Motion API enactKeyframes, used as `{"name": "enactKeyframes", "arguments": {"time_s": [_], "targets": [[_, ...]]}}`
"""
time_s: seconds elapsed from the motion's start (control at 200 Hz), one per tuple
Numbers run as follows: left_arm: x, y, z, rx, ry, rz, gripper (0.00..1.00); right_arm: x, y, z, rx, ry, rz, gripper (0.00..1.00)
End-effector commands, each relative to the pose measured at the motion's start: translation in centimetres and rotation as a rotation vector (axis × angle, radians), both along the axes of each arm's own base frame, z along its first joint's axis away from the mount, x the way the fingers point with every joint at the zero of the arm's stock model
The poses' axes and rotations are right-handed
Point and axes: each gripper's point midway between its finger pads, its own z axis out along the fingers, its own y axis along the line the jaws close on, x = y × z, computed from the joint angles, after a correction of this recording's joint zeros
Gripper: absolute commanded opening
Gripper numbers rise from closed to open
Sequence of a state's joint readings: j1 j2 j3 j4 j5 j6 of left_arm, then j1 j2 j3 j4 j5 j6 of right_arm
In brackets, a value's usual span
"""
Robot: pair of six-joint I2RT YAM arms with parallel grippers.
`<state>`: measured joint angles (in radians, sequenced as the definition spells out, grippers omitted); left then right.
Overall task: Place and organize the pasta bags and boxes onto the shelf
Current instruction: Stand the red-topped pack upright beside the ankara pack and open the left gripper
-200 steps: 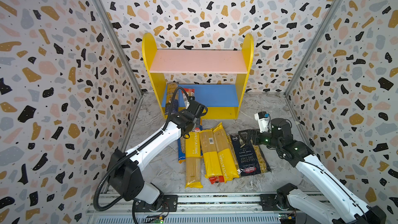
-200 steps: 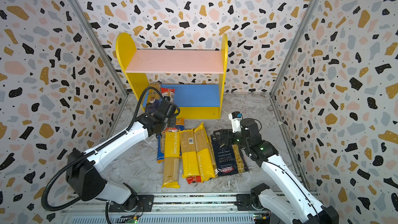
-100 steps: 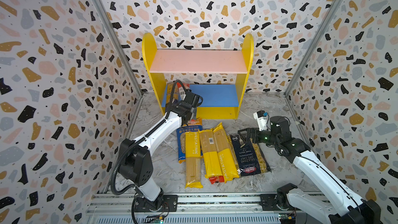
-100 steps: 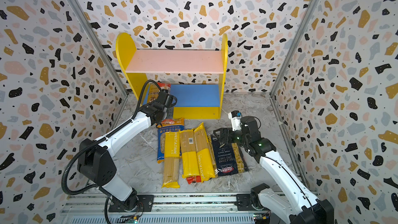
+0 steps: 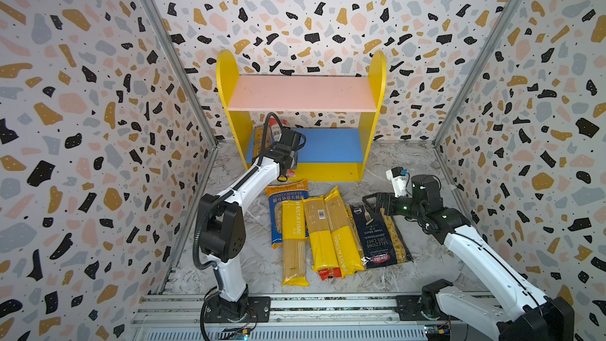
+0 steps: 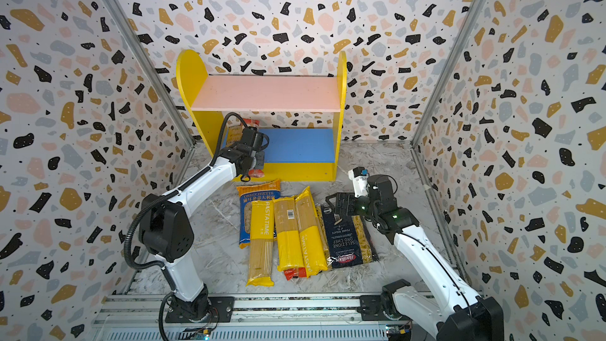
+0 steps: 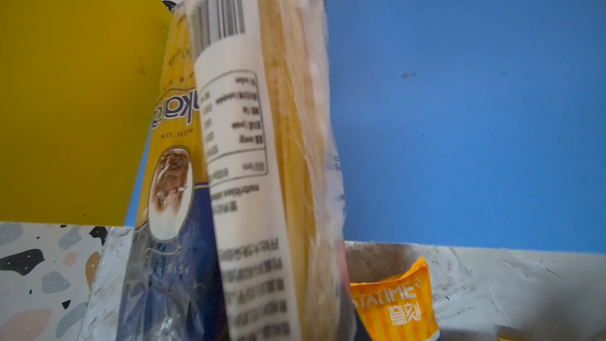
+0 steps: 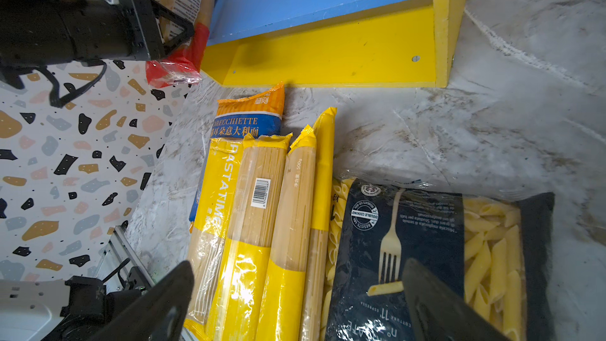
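At the left end of the shelf's point(image 5: 373, 93) blue lower board point(image 5: 328, 145): left gripper point(image 8: 183, 32) is clamped narrow on the red spaghetti pack point(image 7: 288, 126).

Change: a second ago this pack was carried out in front of the shelf, above the Orecchiette bag point(image 5: 287, 196). Now it runs front to back over the board, just beside the dark blue/gold pack point(image 7: 173, 165) that leans by the shelf's left side panel. Its red tail overhangs the shelf's front edge. Whether it rests flat: cannot tell.

Judgement: second pack nearly shelved. Release is pending, and it probably needs a push further in.

Right gripper point(image 5: 369, 205) has jaws wide and holds nothing. It hovers in front of the shelf's right half, over the shelf-side end of the Barilla bag point(image 5: 380, 241).

On the tabletop point(image 5: 393, 165) in front of the shelf: Orecchiette bag, three yellow spaghetti packs point(image 5: 323, 234), Barilla bag. Pink upper board point(image 5: 301, 93) bare.
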<state>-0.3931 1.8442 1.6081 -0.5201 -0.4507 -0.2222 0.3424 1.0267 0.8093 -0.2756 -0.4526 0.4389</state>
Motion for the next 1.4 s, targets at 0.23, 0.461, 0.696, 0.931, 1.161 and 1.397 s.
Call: {"name": "enactKeyframes", "arguments": {"time_s": [0.23, 0.461, 0.696, 0.931, 1.161, 1.397], "targets": [[4.5, 0.6, 6.1, -0.069, -0.237, 0.027, 0.00, 1.3, 0.3, 2.2, 0.012, -0.056, 0.022, 0.99], [5.5, 1.1, 5.4, -0.068, -0.231, 0.029, 0.00, 1.6, 0.2, 1.8, 0.015, -0.047, 0.012, 1.00], [6.0, 1.7, 4.7, -0.069, -0.221, 0.033, 0.00, 1.8, 0.3, 1.4, 0.014, -0.034, 0.012, 1.00], [6.1, 2.0, 3.8, -0.059, -0.192, 0.035, 0.09, 1.9, 0.4, 1.5, 0.014, -0.036, 0.014, 1.00], [5.7, 2.1, 3.7, -0.057, -0.174, 0.038, 0.46, 1.9, 0.7, 1.5, 0.026, -0.031, 0.027, 0.99], [5.4, 2.2, 3.6, -0.062, -0.170, 0.040, 0.68, 1.7, 0.6, 1.5, 0.027, -0.030, 0.029, 1.00]]}}
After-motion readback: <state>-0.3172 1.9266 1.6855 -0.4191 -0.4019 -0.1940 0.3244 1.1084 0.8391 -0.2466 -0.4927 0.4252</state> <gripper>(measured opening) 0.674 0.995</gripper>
